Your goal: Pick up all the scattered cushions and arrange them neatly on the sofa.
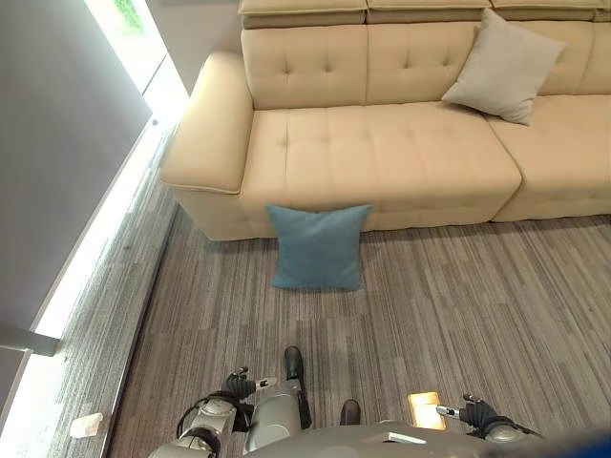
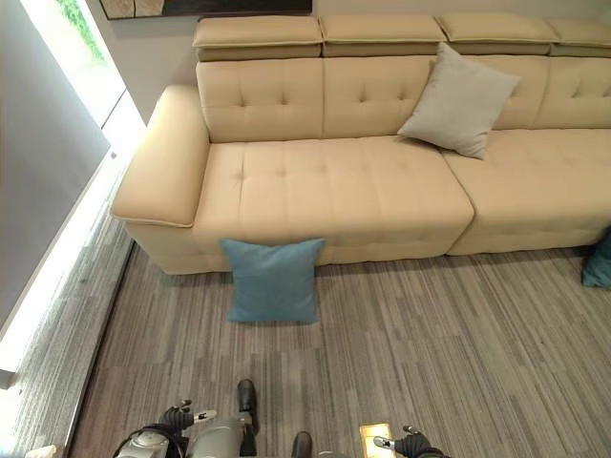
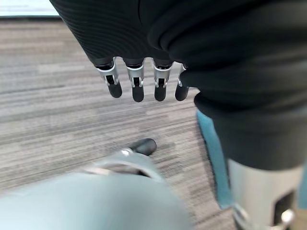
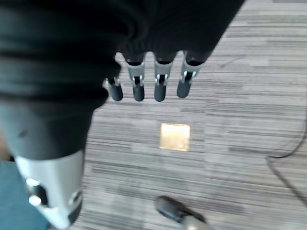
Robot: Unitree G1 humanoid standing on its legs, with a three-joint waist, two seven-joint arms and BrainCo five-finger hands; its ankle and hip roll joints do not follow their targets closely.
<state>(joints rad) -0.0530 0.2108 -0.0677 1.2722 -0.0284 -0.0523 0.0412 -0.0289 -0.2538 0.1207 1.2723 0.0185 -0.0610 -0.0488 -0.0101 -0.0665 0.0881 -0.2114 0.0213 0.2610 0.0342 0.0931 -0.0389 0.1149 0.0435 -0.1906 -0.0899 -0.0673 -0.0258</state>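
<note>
Grey striped carpet (image 1: 458,305) covers the floor of a living room, with a long cream tufted leather sofa (image 1: 382,153) along the far side. By the sofa's left end, a bright window strip (image 1: 86,248) runs along the wall.

One square blue fabric cushion (image 1: 318,247) stands on the carpet, propped upright against the sofa's front base below the left seat. Its face looks out toward the robot and its top edge touches the lower edge of the seat. No long axis is apparent, as its sides look about equal.

One pale grey square fabric cushion (image 1: 502,65) rests on the sofa, tilted on one corner and leaning against the backrest where two seats meet.

At the right edge of the floor, part of a teal cushion (image 2: 600,260) shows on the carpet just before the sofa's right section.

A small brass floor plate (image 4: 175,136) lies in the carpet near the robot.

Open carpet lies between the robot and the blue cushion.

Left hand (image 3: 139,76) and right hand (image 4: 153,76) hang low over the carpet, fingers straight and relaxed, holding nothing.
</note>
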